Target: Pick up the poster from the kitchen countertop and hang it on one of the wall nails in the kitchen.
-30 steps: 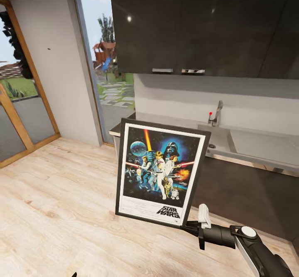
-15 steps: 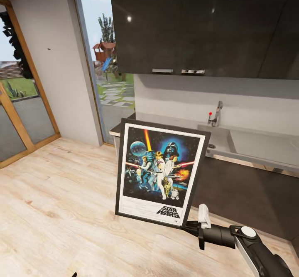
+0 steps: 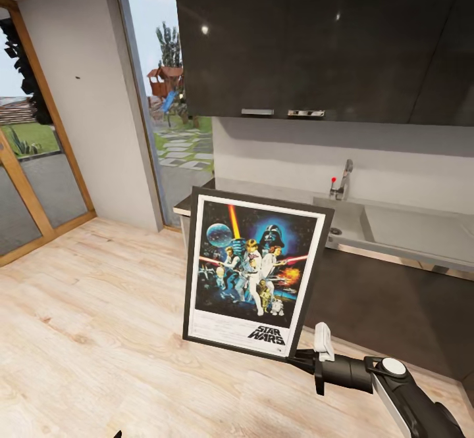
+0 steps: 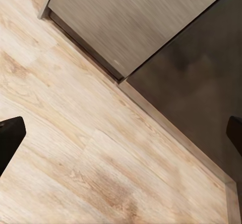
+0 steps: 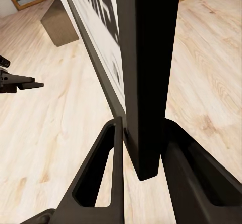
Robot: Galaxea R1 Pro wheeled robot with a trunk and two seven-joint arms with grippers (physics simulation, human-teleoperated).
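pale grey wall panel [image 3: 92,96] stands at the far left between wood-framed glass walls, and one tiny dark nail [image 3: 78,77] shows on it, high up and well apart from everything the robot carries. light wood floor [image 3: 85,306] runs from that wall toward the dark cabinets. left gripper [image 4: 121,133] hangs low, pointed at the floor and the foot of a cabinet; its two dark fingertips sit at opposite edges of the left wrist view, so it is spread wide and holds nothing. near centre, the poster [image 3: 257,270] is off the countertop, held upright in the air with a slight tilt, its printed face toward the head camera. behind it the pale grey countertop [image 3: 276,191] with sink [image 3: 342,218] and tap [image 3: 342,178] runs to the right under the dark upper cabinets [image 3: 316,37]. right gripper [image 3: 304,358] clamps the poster at its lower right corner; in the right wrist view the frame edge [image 5: 146,82] sits tight between both fingers [image 5: 98,171]. judged risks: the grip is on one corner only, so the weight above may lever the frame and let it pivot or slip during travel. the nail is small and high, so the reach may fall short or the frame may strike the wall and miss it. the hanging point on the back cannot be seen.
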